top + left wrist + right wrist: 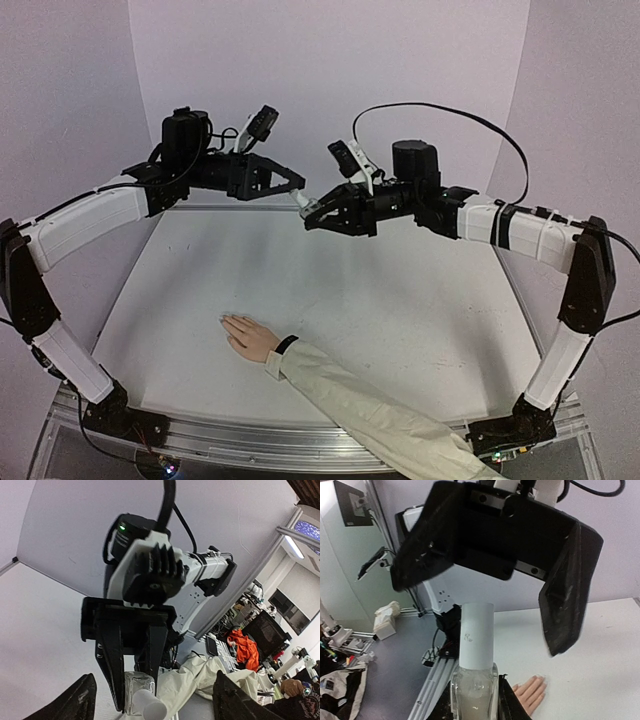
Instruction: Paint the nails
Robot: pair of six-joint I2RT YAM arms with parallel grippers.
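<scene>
A light-skinned hand (250, 336) with a black wristband and cream sleeve (370, 415) lies flat on the white table. Its pale nails (227, 320) point left; they also show in the right wrist view (538, 680). My right gripper (312, 214) is shut on a clear glass polish bottle (474, 695) with a white cylindrical cap (476, 632), held high above the table. My left gripper (299, 183) is open, level with the cap, its fingers (566, 592) spread wide to either side and not touching it. In the left wrist view the bottle (138, 692) sits between my open left fingers (82, 700).
The white table (400, 290) stands before pale purple walls. An aluminium rail (250, 440) carries the arm bases along the near edge. A black cable (470, 115) loops over the right arm. The sleeve crosses the near-right part of the table.
</scene>
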